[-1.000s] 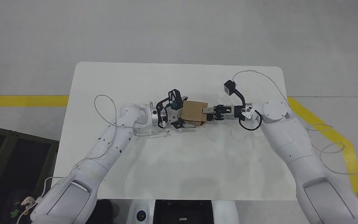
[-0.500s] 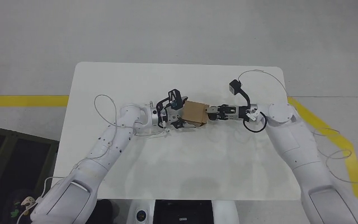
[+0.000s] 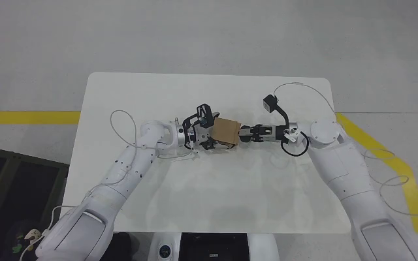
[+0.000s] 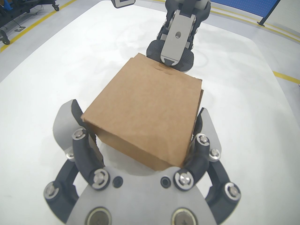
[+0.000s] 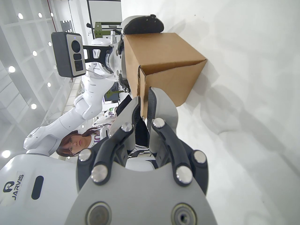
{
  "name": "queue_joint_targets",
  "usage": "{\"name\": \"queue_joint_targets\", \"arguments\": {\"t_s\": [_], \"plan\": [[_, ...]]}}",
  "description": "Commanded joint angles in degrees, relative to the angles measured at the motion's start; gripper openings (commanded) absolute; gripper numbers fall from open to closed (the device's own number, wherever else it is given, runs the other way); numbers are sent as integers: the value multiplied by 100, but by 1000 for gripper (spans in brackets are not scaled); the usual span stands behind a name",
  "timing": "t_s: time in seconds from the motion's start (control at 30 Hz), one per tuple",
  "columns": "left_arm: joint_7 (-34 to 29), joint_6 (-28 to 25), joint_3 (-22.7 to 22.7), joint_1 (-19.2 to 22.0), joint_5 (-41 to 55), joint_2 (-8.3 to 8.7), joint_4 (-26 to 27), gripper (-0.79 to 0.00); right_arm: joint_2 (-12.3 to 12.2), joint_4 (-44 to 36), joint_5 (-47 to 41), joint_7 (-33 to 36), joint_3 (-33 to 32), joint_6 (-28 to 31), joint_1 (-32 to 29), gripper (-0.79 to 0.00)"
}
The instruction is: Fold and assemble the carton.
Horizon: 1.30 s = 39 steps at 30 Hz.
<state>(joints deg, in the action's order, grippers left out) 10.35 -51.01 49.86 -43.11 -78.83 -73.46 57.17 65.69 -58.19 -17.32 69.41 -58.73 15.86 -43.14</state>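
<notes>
White table [image 3: 130,98], carton [image 3: 226,130] unmoved, left gripper [image 4: 138,115] still clasping it, right gripper [image 5: 144,101] pinching its edge

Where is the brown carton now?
Top view: the carton is at the middle of the table, clasped by the left gripper and pinched opposite by the right gripper.

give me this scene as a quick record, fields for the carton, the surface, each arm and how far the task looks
object: brown cardboard carton, folded into a box shape
surface: white table, carton resting near its middle
left arm: left gripper clamped across one end of the carton, one finger on each side
right arm: right gripper pinching a cardboard edge at the opposite end
task state: box formed; seam at the right gripper's end looks slightly open
</notes>
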Motion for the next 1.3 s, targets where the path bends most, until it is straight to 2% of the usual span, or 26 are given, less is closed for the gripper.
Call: {"name": "queue_joint_targets", "arguments": {"t_s": [0.0, 0.33, 0.53, 0.73, 0.97, 1.0, 1.13, 1.17, 1.2, 1.27], "plan": [[-8, -5, 2, 1, 10, -1, -2, 0, 13, 43, -18, 3, 30, 19, 27, -705], [1, -26, -9, 11, 8, -7, -2, 0, 108, 209, -119, 29, 224, 87, 209, -699], [3, -14, -12, 18, -1, -10, -12, 0, 179, 352, -166, 53, 362, 145, 344, -665], [-2, -16, 47, 25, 40, 4, -78, 0, 155, 462, -151, 72, 276, 207, 366, -459], [4, -44, 273, -72, 55, 95, 44, 0, 46, 203, -79, 62, 29, 204, 193, -391], [2, -46, 329, -102, 63, 117, 89, 0, 30, 129, -85, 69, -12, 229, 158, -363], [-42, -169, 622, -298, 190, 230, 397, 0, -46, -177, -40, 105, -191, 445, 3, -126], [-56, -201, 671, -338, 228, 249, 463, 0, -57, -213, -30, 107, -216, 471, -22, -43], [-92, -266, 743, -401, 289, 277, 561, 0, -74, -265, 5, 103, -252, 508, -52, 0], [-190, -399, 893, -520, 456, 330, 765, 0, -103, -358, 32, 98, -320, 597, -115, 0]]}}
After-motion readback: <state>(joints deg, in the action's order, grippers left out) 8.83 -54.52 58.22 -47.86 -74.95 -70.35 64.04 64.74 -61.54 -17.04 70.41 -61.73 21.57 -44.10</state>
